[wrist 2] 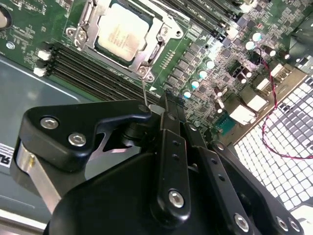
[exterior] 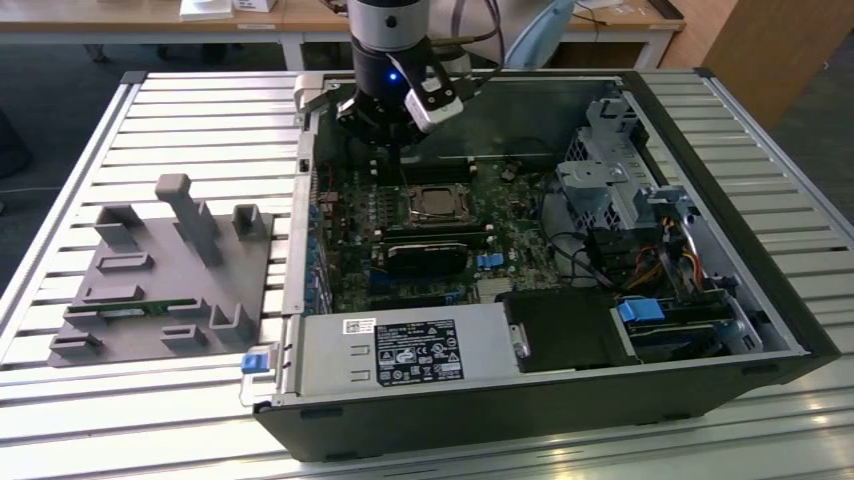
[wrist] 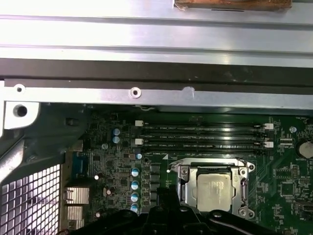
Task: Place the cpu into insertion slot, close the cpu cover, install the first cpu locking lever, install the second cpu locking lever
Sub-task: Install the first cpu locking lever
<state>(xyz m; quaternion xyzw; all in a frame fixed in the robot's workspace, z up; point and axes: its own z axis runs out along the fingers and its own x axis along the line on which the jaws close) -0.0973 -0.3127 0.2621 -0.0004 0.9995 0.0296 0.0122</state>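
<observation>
Silver slats make up the table (exterior: 200, 110), and a big open computer box (exterior: 534, 425) sits on it. Closest to me is my gripper (wrist 2: 166, 103), black and shiny, hanging low inside the box over the green board (wrist 2: 210, 58). My jaws look pressed together. A thin wire lever (wrist 2: 143, 90) stands up from a corner of the socket and runs to my tips, but I cannot tell if I am pinching it. Just past it the cpu cover (wrist 2: 157, 39) lies flat, a silver frame around the cpu (wrist 2: 121, 30). The cpu sits in its slot, its grey top showing through the square hole. Farther off, in the exterior view, a silver power box (exterior: 400, 352) with a label lies inside the computer box. A grey tray (exterior: 147, 290) rests on the table beside the computer box, on the exterior view's left.
</observation>
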